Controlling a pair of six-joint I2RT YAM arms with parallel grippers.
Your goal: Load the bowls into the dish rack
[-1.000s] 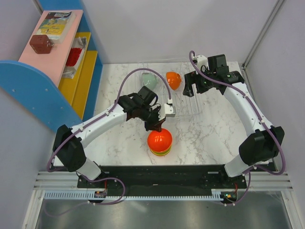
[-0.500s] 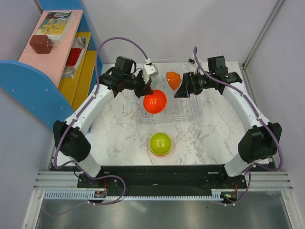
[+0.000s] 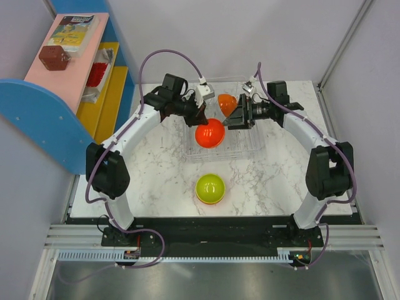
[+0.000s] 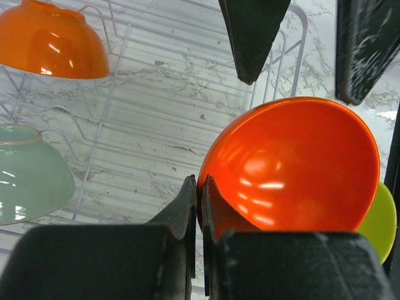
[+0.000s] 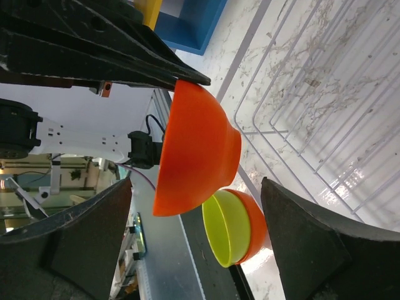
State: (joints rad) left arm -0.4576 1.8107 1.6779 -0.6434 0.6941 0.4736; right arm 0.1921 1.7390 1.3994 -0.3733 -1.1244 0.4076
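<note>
- The print on the box (image 3: pixel 74 31) on top of the shelf (image 3: pixel 37 106) is too small to read.
- The left claw (image 4: pixel 199 190) is clamped on the rim of the red bowl (image 4: pixel 287 169), with its fingers almost together.
- The red bowl hangs tilted on edge over the near-left part of the rack (image 3: pixel 247 140). I cannot tell whether it touches the wires.
- The right claw (image 5: pixel 195 187) is spread wide, with a finger on either side of the red bowl and clear of it.
- The orange bowl (image 3: pixel 226 103) and the pale green bowl (image 4: pixel 28 172) sit at the rack's far side. The orange bowl is just beside the right claw.
- The lime bowl (image 3: pixel 210 187) nests in a base bowl (image 5: pixel 257 224) on the worktop (image 3: pixel 275 181), nearer than the rack and well apart from both claws.
</note>
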